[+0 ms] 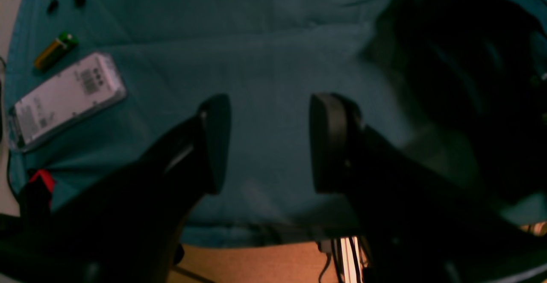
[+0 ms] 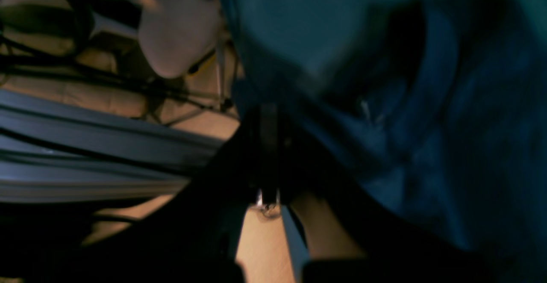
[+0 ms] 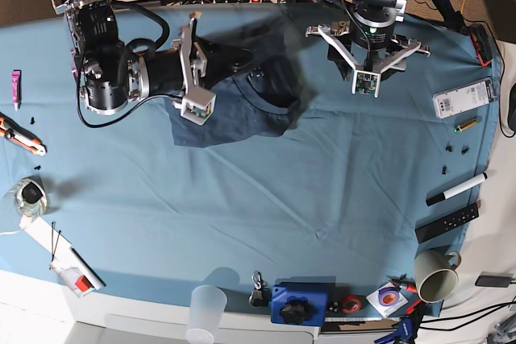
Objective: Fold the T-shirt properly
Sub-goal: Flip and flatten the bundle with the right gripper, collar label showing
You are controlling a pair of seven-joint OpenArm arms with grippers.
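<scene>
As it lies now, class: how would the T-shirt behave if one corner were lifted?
Probably floppy: the T-shirt lies bunched with creases, so the rest would likely drape and trail. It likely slides easily on the tablecloth. The right gripper seems shut beside it.

A blue tablecloth (image 3: pixel 322 191) covers the table. At its right edge lie a white box (image 3: pixel 463 100), a battery (image 3: pixel 466 125) and a marker (image 3: pixel 456 189); near right stands a mug (image 3: pixel 435 279), and a clear cup (image 3: pixel 207 309) stands at the near edge.

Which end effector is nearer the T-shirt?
Right. The right end effector is shut at the T-shirt; the left end effector hangs open beside it, over the tablecloth.
</scene>
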